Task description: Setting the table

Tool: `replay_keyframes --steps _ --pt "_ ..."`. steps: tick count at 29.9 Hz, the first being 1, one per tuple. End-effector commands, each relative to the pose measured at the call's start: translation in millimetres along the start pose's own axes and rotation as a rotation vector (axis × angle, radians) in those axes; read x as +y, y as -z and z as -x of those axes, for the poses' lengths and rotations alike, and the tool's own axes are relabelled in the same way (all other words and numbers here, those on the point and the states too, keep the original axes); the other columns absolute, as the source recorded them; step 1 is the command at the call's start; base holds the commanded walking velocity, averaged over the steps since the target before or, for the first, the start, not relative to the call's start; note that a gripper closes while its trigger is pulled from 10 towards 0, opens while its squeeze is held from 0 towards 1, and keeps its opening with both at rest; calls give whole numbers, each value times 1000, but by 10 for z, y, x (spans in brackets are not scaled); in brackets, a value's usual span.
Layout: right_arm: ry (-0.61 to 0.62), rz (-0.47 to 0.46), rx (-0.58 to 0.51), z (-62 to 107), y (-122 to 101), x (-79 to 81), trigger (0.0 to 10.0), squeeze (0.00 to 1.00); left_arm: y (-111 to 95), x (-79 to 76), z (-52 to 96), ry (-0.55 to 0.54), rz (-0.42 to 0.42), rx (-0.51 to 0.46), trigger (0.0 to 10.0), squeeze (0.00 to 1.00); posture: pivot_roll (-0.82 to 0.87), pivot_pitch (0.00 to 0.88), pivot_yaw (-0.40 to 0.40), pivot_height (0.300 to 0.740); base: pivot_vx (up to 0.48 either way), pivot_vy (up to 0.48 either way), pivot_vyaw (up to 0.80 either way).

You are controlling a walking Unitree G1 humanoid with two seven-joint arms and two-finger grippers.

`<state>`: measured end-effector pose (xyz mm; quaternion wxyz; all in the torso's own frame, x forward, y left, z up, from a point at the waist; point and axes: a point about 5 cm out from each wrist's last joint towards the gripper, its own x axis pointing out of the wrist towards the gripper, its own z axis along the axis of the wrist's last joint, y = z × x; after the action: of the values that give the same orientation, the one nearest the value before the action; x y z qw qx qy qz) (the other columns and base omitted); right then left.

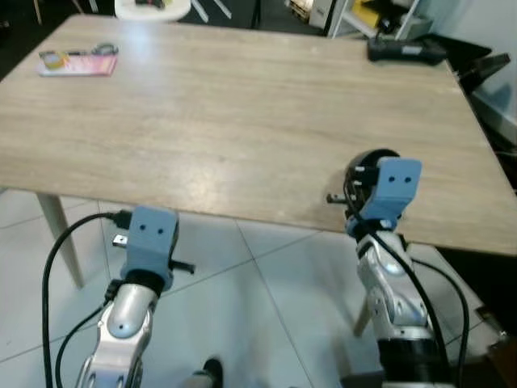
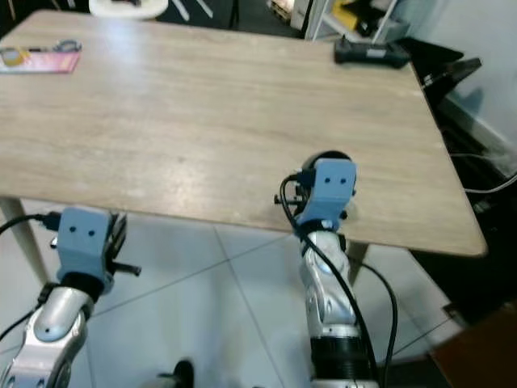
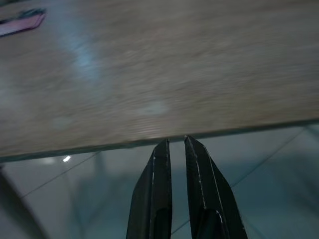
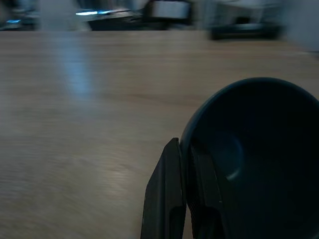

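A broad bench (image 1: 242, 113) of pale, matte wood grain stands on a glossy grey tiled floor (image 1: 266, 307). My right jaws (image 4: 187, 164) are clenched on the rim of a dark, round, smooth bowl (image 4: 254, 149) above the near bench edge. My left jaws (image 3: 174, 149) hang closed, nearly touching, just below that edge.

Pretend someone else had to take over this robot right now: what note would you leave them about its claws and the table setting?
Right claw: shut on the rim of a dark bowl, held over the near edge of the wooden table.
Left claw: fingers nearly together, holding nothing, just short of the table's near edge.
Done: bowl brought to the table.
Left: set the bowl down, let go, bring the other tableware.
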<state>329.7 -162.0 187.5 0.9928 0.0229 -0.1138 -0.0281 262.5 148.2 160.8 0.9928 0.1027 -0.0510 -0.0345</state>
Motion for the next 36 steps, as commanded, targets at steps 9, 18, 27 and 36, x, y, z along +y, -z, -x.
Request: replay_keyframes --steps 9,18,27,36 --pt "0 -3 4 25 15 13 10000 0 85 26 26 -5 -2 36 10000 0 93 137 12 740 -327 0 0" --pt "1 -2 8 32 29 16 10000 0 91 21 22 -4 -2 36 10000 0 93 135 13 740 -329 0 0" --pt "4 -1 8 34 32 13 10000 0 88 19 12 -1 -3 31 10000 0 92 132 16 740 -325 0 0" --pt "9 0 9 38 37 10 10000 0 87 22 5 -1 -4 29 10000 0 93 131 15 740 -308 0 0"
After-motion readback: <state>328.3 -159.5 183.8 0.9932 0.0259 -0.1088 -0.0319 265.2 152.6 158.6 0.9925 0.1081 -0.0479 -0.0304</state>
